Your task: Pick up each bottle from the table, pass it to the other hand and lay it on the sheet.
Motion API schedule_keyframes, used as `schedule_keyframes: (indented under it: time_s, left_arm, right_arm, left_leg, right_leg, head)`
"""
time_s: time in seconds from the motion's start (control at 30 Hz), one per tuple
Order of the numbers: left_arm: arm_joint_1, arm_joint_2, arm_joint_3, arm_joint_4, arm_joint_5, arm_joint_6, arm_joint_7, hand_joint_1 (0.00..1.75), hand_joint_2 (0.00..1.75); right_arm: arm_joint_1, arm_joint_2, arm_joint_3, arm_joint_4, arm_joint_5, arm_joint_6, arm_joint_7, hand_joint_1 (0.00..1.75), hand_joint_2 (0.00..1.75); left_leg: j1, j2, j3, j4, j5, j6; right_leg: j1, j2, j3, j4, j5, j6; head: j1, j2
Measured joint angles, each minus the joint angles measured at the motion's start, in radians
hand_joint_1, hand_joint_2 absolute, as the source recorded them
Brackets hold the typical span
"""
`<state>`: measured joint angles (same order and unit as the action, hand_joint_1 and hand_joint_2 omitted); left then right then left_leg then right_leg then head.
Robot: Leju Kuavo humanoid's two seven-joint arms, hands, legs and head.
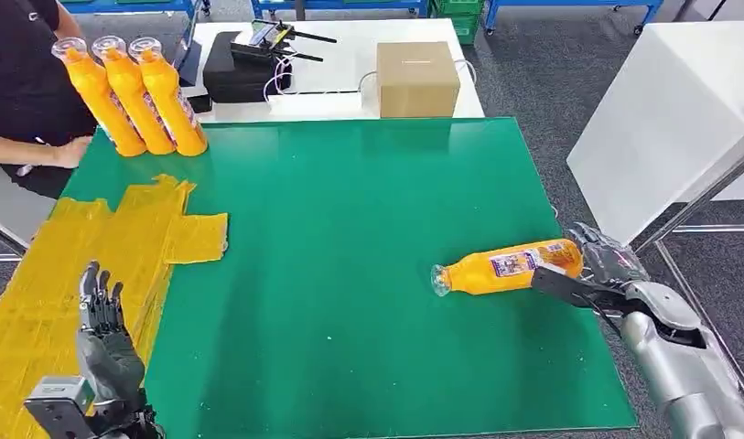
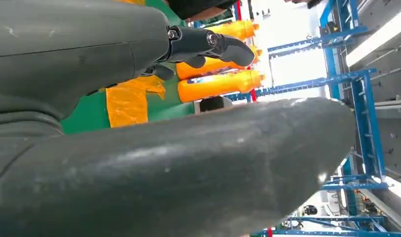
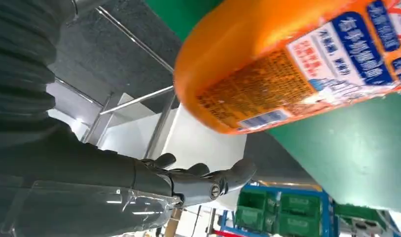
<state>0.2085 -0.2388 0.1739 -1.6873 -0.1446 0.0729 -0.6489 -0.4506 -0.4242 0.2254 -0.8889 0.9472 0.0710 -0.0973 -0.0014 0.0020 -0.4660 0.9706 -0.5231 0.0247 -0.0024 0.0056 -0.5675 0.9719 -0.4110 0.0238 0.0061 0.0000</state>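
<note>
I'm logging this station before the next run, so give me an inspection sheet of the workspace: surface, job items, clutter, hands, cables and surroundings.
Surface: green table top, with a yellow sheet on its left part.
Job's things: one orange bottle lying on its side near the right edge; three orange bottles standing at the far left corner.
Clutter: nothing seen on the green top.
Hands: left hand open above the sheet, holding nothing; right hand at the lying bottle's base, grip not clear.
Cables: white cables by a black device on the white table behind.
Surroundings: cardboard box, a person at far left, grey floor.
</note>
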Motion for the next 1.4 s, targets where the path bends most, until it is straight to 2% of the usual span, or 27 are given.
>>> schedule_keyframes:
  time_s: [0.43, 0.53, 0.57, 0.6, 0.73, 0.77, 0.8, 1.07, 1.4]
  left_arm:
    - [-0.003, 0.007, -0.002, 0.0, 0.014, -0.015, 0.005, 0.0, 0.0]
    - [-0.003, 0.009, -0.001, 0.0, 0.026, -0.028, 0.006, 0.0, 0.0]
    - [-0.003, 0.01, -0.001, 0.0, 0.03, -0.032, 0.006, 0.0, 0.0]
    - [-0.003, 0.01, 0.0, 0.0, 0.034, -0.035, 0.006, 0.0, 0.0]
    - [-0.007, 0.014, 0.0, 0.0, 0.038, -0.042, 0.006, 0.0, 0.0]
    - [-0.008, 0.016, 0.0, 0.0, 0.042, -0.043, 0.005, 0.0, 0.0]
    - [-0.009, 0.017, 0.0, 0.0, 0.042, -0.043, 0.005, 0.0, 0.0]
    - [-0.01, 0.023, 0.0, 0.0, 0.046, -0.045, 0.002, 0.0, 0.0]
    - [0.002, 0.024, 0.001, 0.0, 0.054, -0.055, -0.012, 0.0, 0.0]
  right_arm:
    - [-0.103, 0.032, 0.086, 0.126, 0.014, 0.013, 0.003, 0.0, 1.75]
    - [-0.131, 0.041, 0.121, 0.169, 0.023, 0.047, 0.002, 0.0, 1.75]
    - [-0.137, 0.042, 0.135, 0.182, 0.023, 0.061, -0.002, 0.21, 1.75]
    - [-0.143, 0.042, 0.15, 0.195, 0.024, 0.078, -0.009, 1.59, 1.75]
    - [-0.17, 0.034, 0.207, 0.237, -0.002, 0.144, -0.053, 1.59, 1.75]
    - [-0.176, 0.028, 0.223, 0.243, -0.011, 0.151, -0.061, 1.71, 1.75]
    - [-0.183, 0.022, 0.239, 0.248, -0.016, 0.156, -0.066, 1.75, 1.75]
    - [-0.197, 0.001, 0.29, 0.259, -0.047, 0.165, -0.075, 1.71, 1.75]
    - [-0.182, -0.016, 0.314, 0.251, -0.085, 0.155, -0.071, 1.75, 1.75]
  left_leg:
    - [0.0, 0.0, 0.0, 0.0, 0.0, 0.0]
    - [0.0, 0.0, 0.0, 0.0, 0.0, 0.0]
    - [0.0, 0.0, 0.0, 0.0, 0.0, 0.0]
    - [0.0, 0.0, 0.0, 0.0, 0.0, 0.0]
    - [0.0, 0.0, 0.002, 0.0, 0.0, 0.0]
    - [0.0, 0.0, 0.002, 0.0, 0.0, 0.0]
    - [0.0, 0.0, 0.002, 0.0, 0.0, 0.0]
    - [0.0, 0.0, 0.004, 0.0, 0.0, 0.0]
    - [0.0, 0.0, 0.006, 0.0, 0.0, 0.0]
  right_leg:
    - [0.0, 0.0, 0.0, 0.0, 0.0, 0.0]
    - [0.0, 0.0, 0.0, 0.0, 0.0, 0.0]
    - [0.0, 0.0, 0.0, 0.0, 0.0, 0.0]
    - [0.0, 0.0, 0.0, 0.0, 0.0, 0.0]
    - [0.001, 0.0, 0.0, 0.0, 0.0, 0.0]
    - [0.001, 0.0, 0.0, 0.0, 0.0, 0.0]
    - [0.001, 0.0, 0.0, 0.0, 0.0, 0.0]
    - [0.001, 0.0, 0.002, 0.0, 0.0, 0.0]
    - [0.001, 0.0, 0.004, 0.0, 0.0, 0.0]
  head:
    - [0.0, 0.0]
    - [0.001, 0.0]
    - [0.0, 0.0]
    - [0.0, 0.0]
    - [0.0, 0.0]
    - [0.001, 0.0]
    - [0.0, 0.0]
    - [0.001, 0.0]
    - [0.0, 0.0]
